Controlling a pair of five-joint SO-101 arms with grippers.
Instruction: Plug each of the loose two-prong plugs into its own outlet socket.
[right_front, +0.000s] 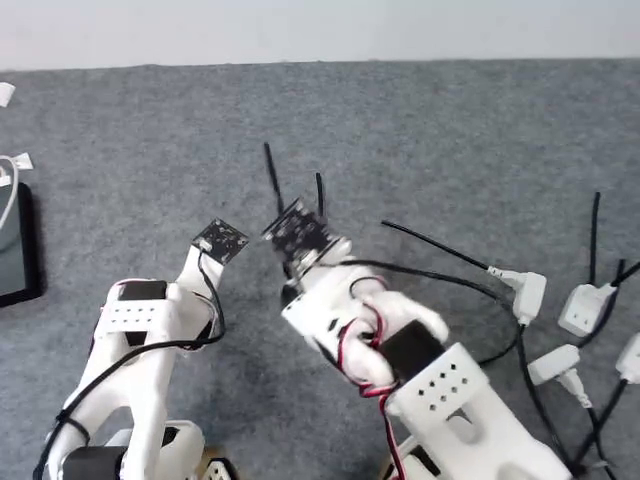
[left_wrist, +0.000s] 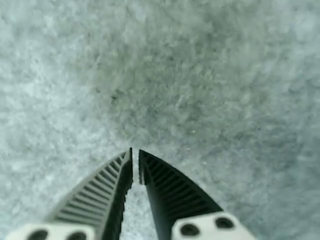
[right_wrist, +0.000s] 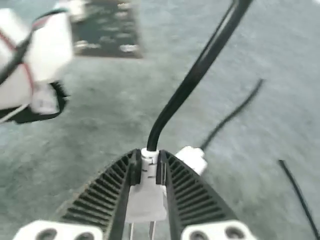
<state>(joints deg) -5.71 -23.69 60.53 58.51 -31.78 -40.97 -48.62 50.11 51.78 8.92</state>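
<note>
Clamps a white two-prong plug with black cord in the right hand over the grey table; holds the left hand narrowed almost shut.

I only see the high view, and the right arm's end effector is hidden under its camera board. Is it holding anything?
Observer: Yes, the right end effector is shut on a white two-prong plug.
Operator: Which way do the prongs point?
Observer: Back toward the wrist camera; its black cord leads away.
Operator: And the left arm?
Observer: The left end effector is shut and empty, over bare grey mat.
</note>
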